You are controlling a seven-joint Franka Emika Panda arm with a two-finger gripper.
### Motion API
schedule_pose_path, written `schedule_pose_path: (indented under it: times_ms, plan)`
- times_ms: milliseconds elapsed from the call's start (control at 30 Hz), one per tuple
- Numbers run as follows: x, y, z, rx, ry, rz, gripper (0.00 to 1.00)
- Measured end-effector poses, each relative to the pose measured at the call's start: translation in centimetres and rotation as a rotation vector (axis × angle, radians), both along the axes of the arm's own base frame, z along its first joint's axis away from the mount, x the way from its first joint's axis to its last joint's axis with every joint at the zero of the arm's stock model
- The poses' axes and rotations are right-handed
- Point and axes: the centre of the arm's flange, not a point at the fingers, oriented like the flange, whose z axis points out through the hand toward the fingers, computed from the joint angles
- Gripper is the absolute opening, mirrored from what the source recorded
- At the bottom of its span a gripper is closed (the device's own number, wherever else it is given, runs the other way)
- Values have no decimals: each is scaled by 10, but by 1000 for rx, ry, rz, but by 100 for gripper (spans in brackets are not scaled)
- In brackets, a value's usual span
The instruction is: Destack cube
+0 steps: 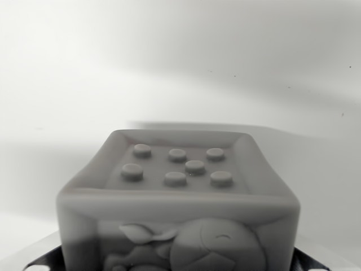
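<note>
A grey cube (177,197) fills the lower middle of the wrist view, very close to the camera. Its recessed top carries several round studs, and its front face bears a raised cartoon figure. My gripper (175,266) straddles the cube. Only the dark tips of its fingers show: one finger (40,261) in the bottom left corner and the other (307,262) in the bottom right. Each lies against a side face of the cube, so the gripper is shut on it. Whatever is beneath the cube is hidden.
A plain white surface (180,68) stretches behind and around the cube. A soft shadow (237,129) lies on it just past the cube's far edge, with a few tiny dark specks at the upper right.
</note>
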Motion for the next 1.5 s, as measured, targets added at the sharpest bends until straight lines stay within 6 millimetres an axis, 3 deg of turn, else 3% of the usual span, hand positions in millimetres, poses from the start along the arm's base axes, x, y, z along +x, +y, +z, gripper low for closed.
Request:
schedule_pose_path:
  times_ms: [533, 567, 1500]
  plan:
    - [0, 0, -11, 0, -2, 1, 0]
    - [0, 0, -11, 0, -2, 1, 100]
    - [0, 0, -11, 0, -2, 1, 100]
